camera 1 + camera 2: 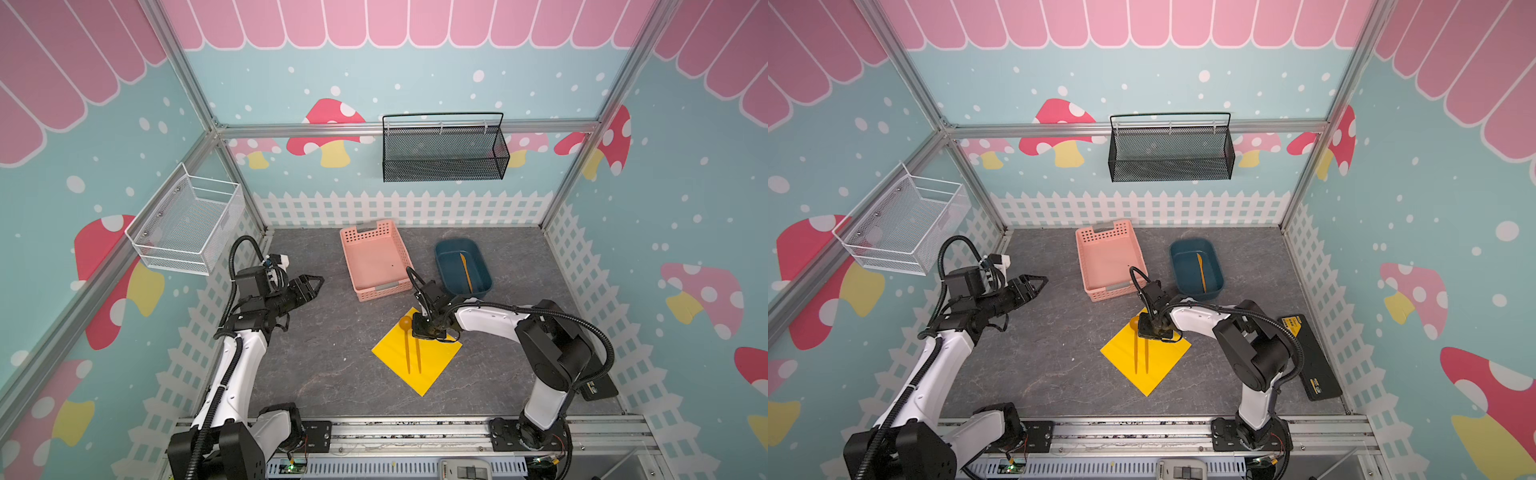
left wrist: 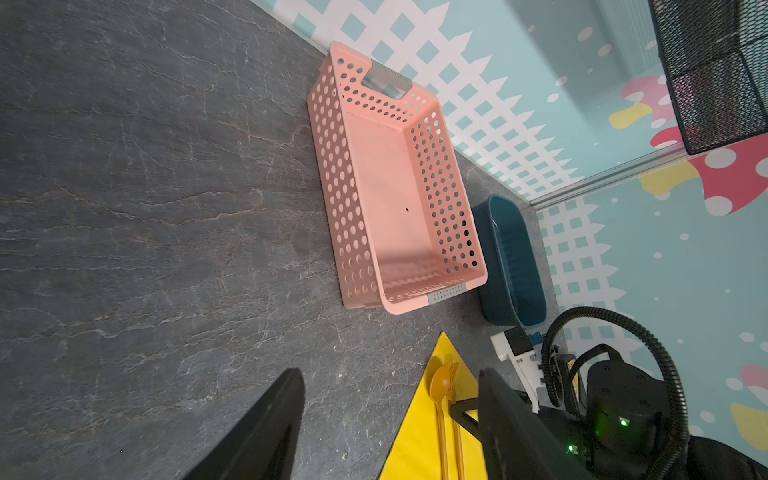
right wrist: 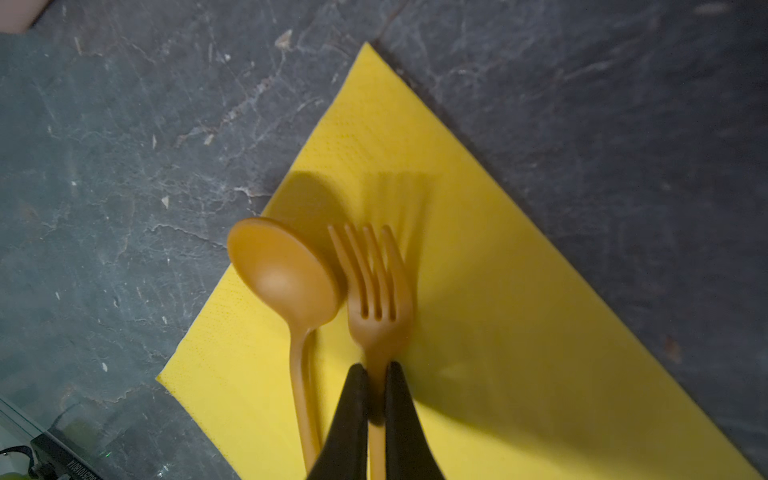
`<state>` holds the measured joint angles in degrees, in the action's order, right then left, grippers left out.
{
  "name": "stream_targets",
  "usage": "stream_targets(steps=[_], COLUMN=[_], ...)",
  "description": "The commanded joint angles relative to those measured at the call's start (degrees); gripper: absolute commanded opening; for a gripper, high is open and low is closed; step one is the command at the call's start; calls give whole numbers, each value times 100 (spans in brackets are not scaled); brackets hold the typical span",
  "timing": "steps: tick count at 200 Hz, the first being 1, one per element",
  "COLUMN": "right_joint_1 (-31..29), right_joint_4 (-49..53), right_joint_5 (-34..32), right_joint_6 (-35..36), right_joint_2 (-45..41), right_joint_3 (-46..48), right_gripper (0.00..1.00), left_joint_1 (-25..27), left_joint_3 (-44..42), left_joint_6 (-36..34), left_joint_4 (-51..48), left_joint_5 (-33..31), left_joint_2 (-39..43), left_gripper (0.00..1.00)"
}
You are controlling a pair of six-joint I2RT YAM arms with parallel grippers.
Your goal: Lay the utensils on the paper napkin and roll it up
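The right gripper [image 3: 377,368] is clenched on the neck of the fork [image 3: 380,299], which runs parallel and just beside the spoon [image 3: 282,278] on the yellow napkin [image 3: 478,291], while the knife [image 1: 466,270] lies lengthwise in the blue tub [image 1: 441,266] just beyond, nearer this arm than the open, empty left gripper [image 1: 318,286].

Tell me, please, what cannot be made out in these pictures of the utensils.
Tines of the fork: covered by the right gripper in both top views.
The knife: hidden behind the wall of the blue tub in the left wrist view.
Handle ends of the spoon and fork: cut off by the picture edge in the right wrist view.
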<state>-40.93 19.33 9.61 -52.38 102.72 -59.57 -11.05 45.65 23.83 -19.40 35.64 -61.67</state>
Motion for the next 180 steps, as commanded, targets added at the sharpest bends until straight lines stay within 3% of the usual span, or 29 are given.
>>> stream_targets(steps=[1, 180], right_joint_1=[-42, -45], right_joint_4=[-1, -112], right_joint_5=[-21, 63], right_joint_6=[-92, -150], right_joint_2=[-143, -168], right_joint_3=[120, 183], right_gripper=[0, 0], left_joint_1=[24, 24], left_joint_3=[-47, -55], left_joint_6=[-10, -9], left_joint_4=[60, 61], left_joint_5=[40, 40], left_joint_2=[12, 29], left_gripper=[68, 69])
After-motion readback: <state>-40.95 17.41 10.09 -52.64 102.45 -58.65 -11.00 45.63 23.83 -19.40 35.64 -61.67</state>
